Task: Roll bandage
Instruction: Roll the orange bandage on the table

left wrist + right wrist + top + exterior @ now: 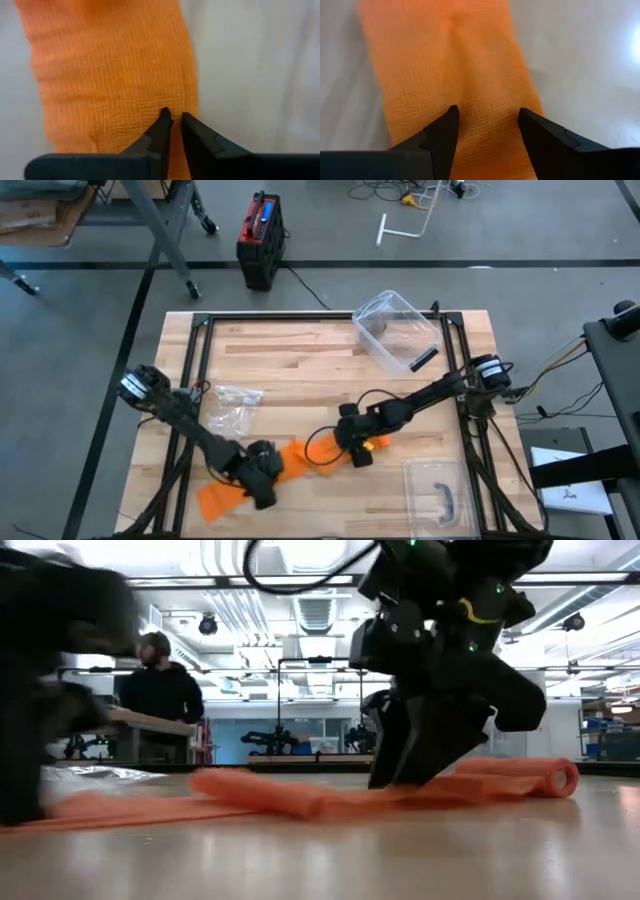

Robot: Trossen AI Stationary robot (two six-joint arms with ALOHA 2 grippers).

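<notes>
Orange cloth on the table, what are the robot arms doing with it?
It is an orange gauze bandage lying mostly unrolled across the wooden table. The left gripper is down at one end, its fingers nearly shut at the bandage's edge. The right gripper sits over the other end with its fingers open, straddling the strip, where a small rolled part shows.

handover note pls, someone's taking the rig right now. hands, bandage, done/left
Left hand: down on the flat end of the orange bandage at the table's front left, fingers nearly shut over the gauze; a real pinch can't be confirmed.
Right hand: open, straddling the strip near table centre.
Bandage: mostly unrolled, rumpled between the hands; only a small rolled end by the right hand.
Done: both hands placed on the strip.
Left: nearly all the rolling.
Plastic wrapper and clear container lie apart from the strip.
</notes>
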